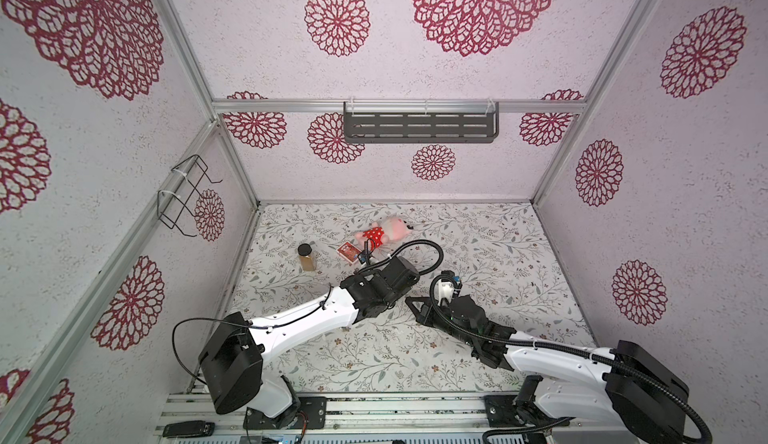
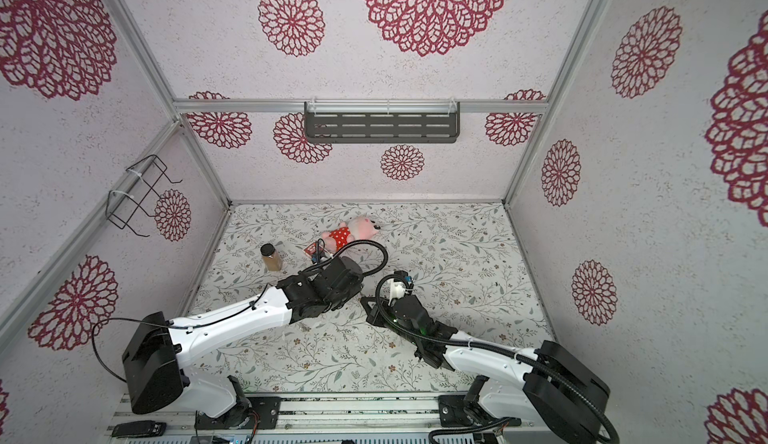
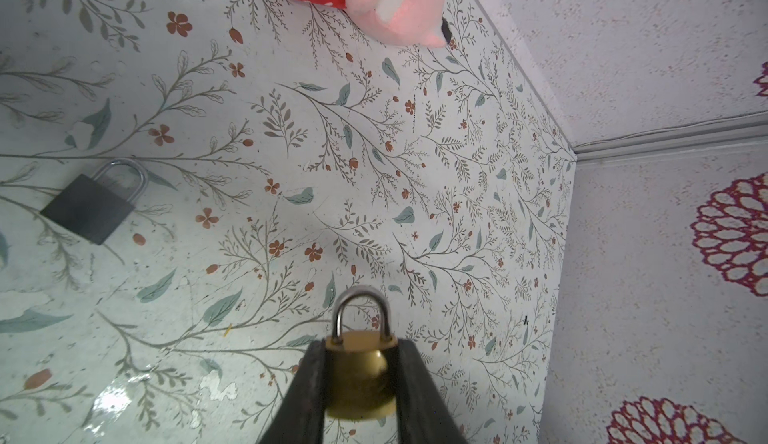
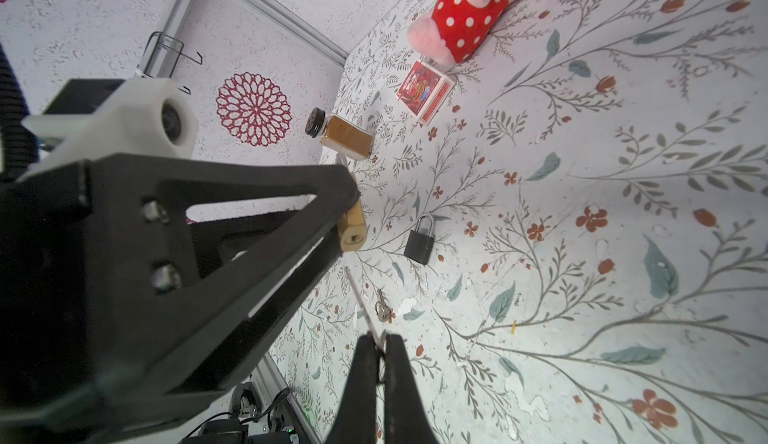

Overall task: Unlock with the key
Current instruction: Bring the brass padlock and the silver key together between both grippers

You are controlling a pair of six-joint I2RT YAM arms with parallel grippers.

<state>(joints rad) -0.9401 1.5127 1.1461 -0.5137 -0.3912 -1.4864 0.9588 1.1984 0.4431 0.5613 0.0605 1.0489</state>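
Observation:
My left gripper [image 3: 360,344] is shut on a small brass padlock [image 3: 359,375], its steel shackle [image 3: 362,311] closed and sticking out past the fingertips. The right wrist view shows the same padlock [image 4: 352,230] from its keyhole end, pinched at the tip of the left gripper's black fingers [image 4: 328,188]. My right gripper [image 4: 378,340] is shut on a thin silver key [image 4: 361,300]. The key's blade points toward the padlock's keyhole, with a short gap between them. In both top views the two grippers meet at mid-table, the right gripper [image 1: 412,301] low beside the left wrist [image 1: 386,284].
A dark grey padlock [image 4: 419,242] and a loose second key [image 4: 381,311] lie on the floral tabletop. Further back are a spice jar [image 1: 307,257], a red card box [image 1: 349,251] and a pink plush toy [image 1: 384,230]. A wire basket [image 1: 187,197] hangs on the left wall.

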